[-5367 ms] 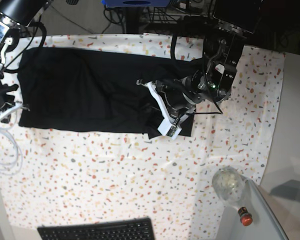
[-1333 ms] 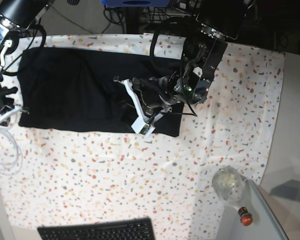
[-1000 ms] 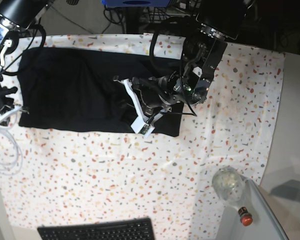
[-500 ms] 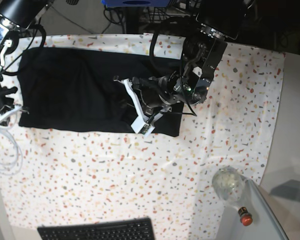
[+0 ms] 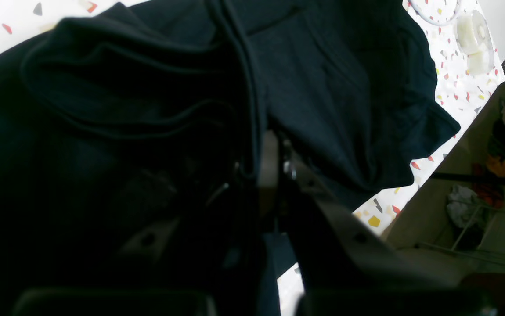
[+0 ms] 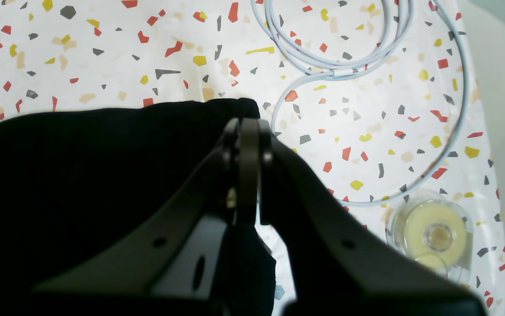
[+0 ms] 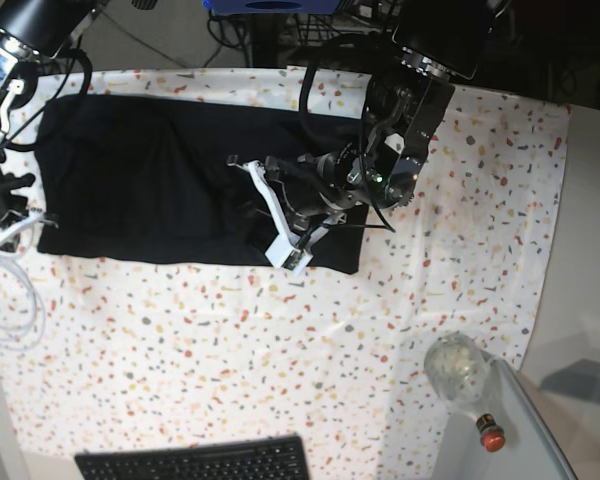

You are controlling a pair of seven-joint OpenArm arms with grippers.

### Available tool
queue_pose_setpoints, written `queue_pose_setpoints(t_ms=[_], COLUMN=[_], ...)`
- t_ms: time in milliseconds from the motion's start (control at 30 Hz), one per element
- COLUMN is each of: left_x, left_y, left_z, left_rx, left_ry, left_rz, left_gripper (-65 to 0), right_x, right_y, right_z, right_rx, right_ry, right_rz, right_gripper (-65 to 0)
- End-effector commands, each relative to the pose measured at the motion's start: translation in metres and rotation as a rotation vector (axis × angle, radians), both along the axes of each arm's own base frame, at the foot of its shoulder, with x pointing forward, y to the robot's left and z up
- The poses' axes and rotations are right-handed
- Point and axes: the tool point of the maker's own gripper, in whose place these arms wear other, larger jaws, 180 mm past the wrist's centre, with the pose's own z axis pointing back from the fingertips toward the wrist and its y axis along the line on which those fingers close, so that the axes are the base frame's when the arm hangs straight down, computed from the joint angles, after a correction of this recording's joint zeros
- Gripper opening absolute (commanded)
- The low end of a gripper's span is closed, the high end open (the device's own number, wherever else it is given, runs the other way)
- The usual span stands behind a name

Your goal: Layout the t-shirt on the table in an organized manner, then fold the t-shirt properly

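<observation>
The t-shirt [image 7: 170,180] lies on the bench [image 7: 280,340]; left fingers [image 5: 266,145] grip a folded edge, right fingers [image 6: 246,131] hover shut and empty near a corner. Carry the fold across level, keeping edges aligned

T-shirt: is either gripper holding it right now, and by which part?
Only the left. The left gripper is shut on a bunched fold of the t-shirt near its middle; the right gripper is shut and empty, above the shirt's edge near a corner.
</observation>
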Motion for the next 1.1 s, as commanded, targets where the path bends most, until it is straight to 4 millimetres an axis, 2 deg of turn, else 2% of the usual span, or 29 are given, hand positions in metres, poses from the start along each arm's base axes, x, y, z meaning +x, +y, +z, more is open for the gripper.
queue_pose_setpoints(t_ms=[0, 533, 733, 800, 900, 1067], left_x=[0.010, 0.010, 0.017, 0.017, 0.021, 0.022], left_y=[-0.006, -0.006, -0.009, -0.009, -0.011, -0.022], left_z=[0.014, 0.014, 0.020, 0.020, 0.024, 0.030], left_rx=[-0.037, -0.037, -0.041, -0.041, -0.043, -0.071], left_ry=[-0.038, -0.038, -0.056, -0.056, -0.068, -0.071], left_rz=[0.008, 0.008, 0.001, -0.001, -0.004, -0.009], left_gripper=[-65.0, -65.0, -31.6, -23.2, -18.3, -18.6], right_x=[0.010, 0.010, 0.010, 0.010, 0.010, 0.010], right_y=[-0.004, -0.004, -0.004, -0.004, -0.004, -0.004], right_z=[0.014, 0.014, 0.014, 0.014, 0.014, 0.014], right_rx=[-0.018, -0.018, -0.018, -0.018, -0.018, -0.019], right_ry=[-0.050, -0.050, -0.050, -0.050, -0.050, -0.050], right_rz=[0.008, 0.008, 0.008, 0.008, 0.008, 0.008], right_gripper=[-65.0, -65.0, -65.0, -65.0, -65.0, -65.0])
